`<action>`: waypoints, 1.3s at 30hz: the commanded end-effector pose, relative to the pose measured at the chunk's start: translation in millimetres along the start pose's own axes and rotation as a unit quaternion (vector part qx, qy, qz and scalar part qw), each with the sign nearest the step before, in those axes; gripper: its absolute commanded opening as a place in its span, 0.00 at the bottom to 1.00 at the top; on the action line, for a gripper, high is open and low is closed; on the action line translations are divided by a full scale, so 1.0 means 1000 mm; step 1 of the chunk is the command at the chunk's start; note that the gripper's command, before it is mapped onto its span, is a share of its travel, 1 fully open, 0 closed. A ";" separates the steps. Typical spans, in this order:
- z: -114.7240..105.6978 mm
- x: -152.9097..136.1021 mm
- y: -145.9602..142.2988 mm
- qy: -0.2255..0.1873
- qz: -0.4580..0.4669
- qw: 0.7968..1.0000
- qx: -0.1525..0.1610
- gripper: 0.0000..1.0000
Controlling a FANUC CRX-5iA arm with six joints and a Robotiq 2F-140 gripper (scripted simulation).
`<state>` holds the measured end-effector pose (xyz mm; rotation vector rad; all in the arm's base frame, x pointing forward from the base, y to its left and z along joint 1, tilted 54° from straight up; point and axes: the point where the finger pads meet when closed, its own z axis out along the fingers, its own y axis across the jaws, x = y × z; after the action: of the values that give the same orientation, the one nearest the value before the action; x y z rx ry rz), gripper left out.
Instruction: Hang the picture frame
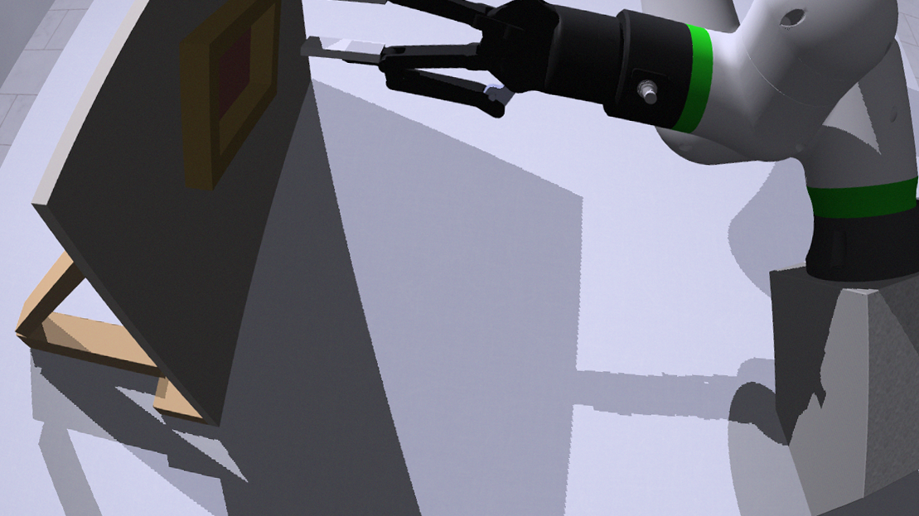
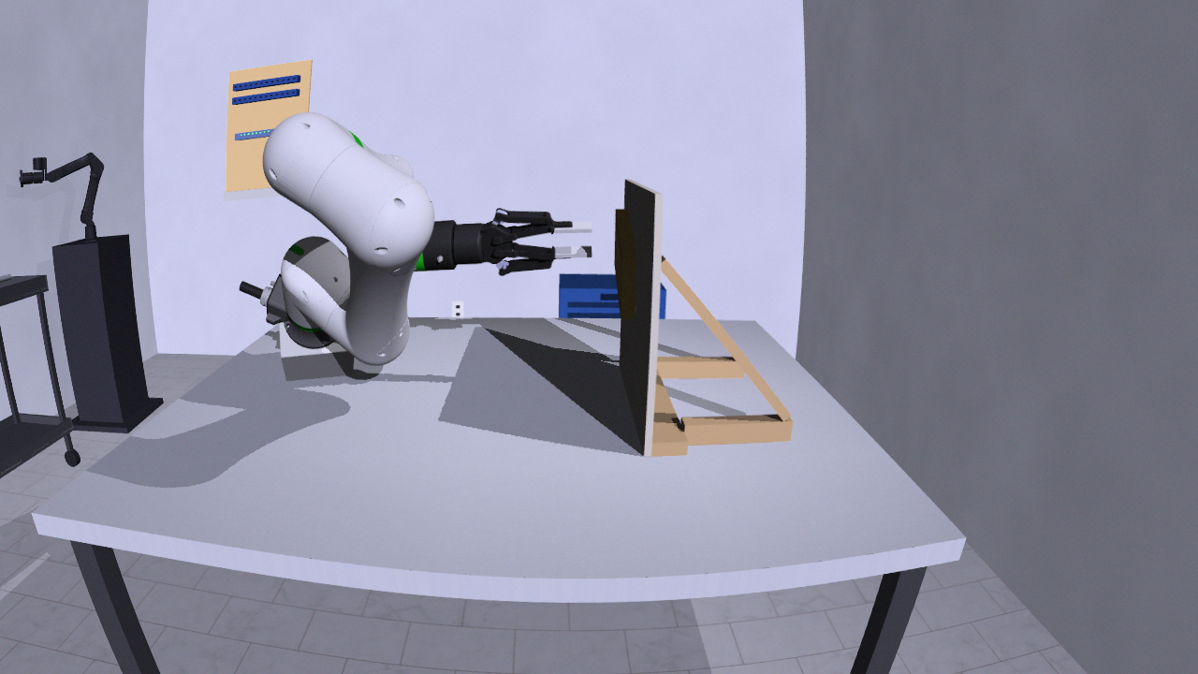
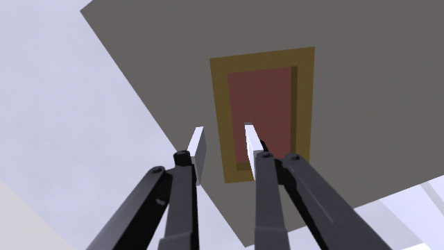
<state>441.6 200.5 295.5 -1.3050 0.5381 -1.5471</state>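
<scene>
The picture frame (image 1: 199, 129) (image 3: 305, 104) (image 2: 619, 251) has a gold border and a dark red centre. It hangs flat on the upper part of the dark upright board (image 1: 136, 243) (image 2: 640, 335) (image 3: 364, 104). The screw is hidden behind the frame. My gripper (image 1: 305, 19) (image 2: 590, 239) (image 3: 225, 135) points level at the board, a short way in front of it and clear of the frame. Its fingers are narrowed to a small gap with nothing between them. In the wrist view the fingertips straddle the frame's near side bar.
A wooden brace (image 1: 91, 335) (image 2: 728, 427) props the board from behind on the table (image 2: 503, 520). A blue box (image 2: 586, 293) stands behind the board at the table's far edge. The arm's grey pedestal (image 1: 876, 382) stands at the right.
</scene>
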 end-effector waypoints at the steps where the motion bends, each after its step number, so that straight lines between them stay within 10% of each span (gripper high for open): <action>1: 0.002 0.000 0.000 0.000 0.000 1.000 0.000 0.29; 39: 0.053 0.000 0.000 0.000 0.000 1.000 0.000 0.29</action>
<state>486.5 213.0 311.3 -1.3050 0.5382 -1.5472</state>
